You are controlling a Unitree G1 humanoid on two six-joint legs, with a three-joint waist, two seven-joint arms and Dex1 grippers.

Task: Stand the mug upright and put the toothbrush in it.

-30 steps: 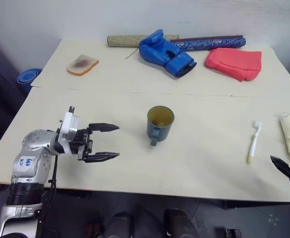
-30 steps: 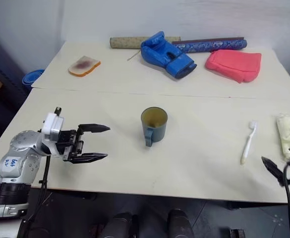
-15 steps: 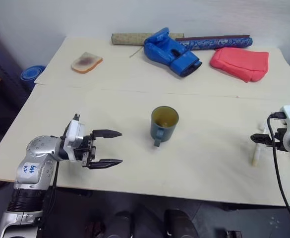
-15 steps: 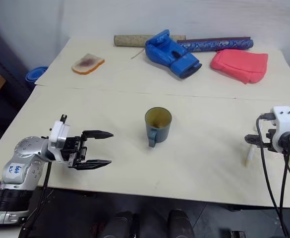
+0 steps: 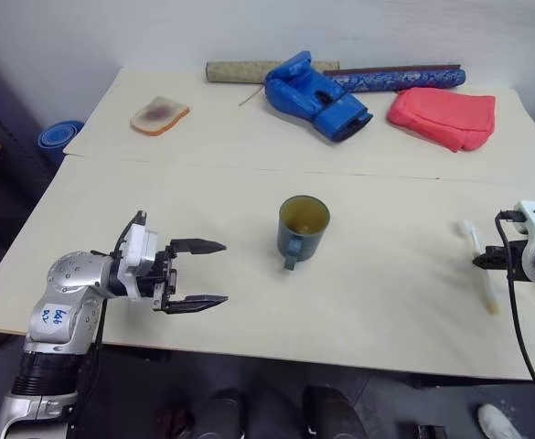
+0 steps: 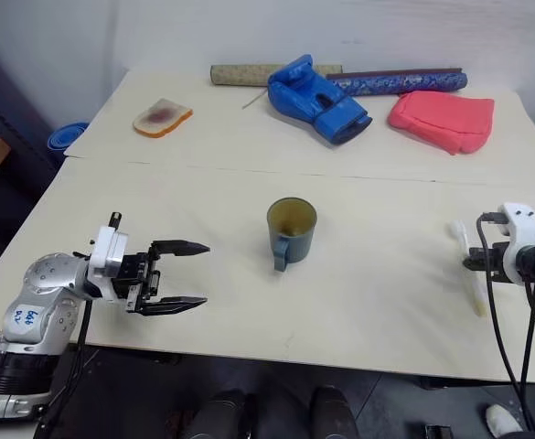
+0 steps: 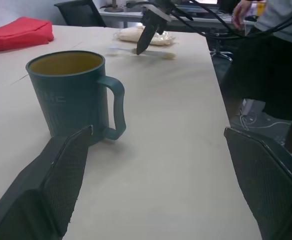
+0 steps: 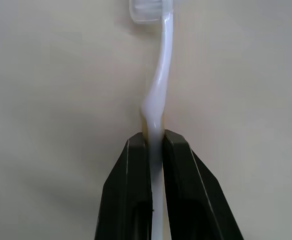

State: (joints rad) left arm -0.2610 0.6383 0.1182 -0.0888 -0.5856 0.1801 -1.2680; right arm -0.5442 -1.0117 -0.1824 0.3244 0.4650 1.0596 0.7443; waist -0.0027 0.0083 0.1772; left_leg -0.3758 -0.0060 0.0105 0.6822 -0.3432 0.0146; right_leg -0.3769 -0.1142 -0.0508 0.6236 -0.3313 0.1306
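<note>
The right claw [image 8: 155, 145] is clenched on the toothbrush [image 8: 158, 95] at mid-handle, head pointing away from it, low over the table [image 5: 386, 293]. The mug [image 5: 302, 227] stands upright, well off toward the released left claw [image 5: 203, 273]. Lift straight, tilt the brush vertical, then lower it inside the rim.

Bare counter [image 5: 386, 283] lies between my right hand [image 5: 483, 262] and the mug [image 5: 301, 229], nothing in the way. My left hand [image 5: 208, 273] has open counter up to the mug too. The boxing glove [image 5: 315, 94] and red cloth [image 5: 441, 116] sit well back along the far edge.
</note>
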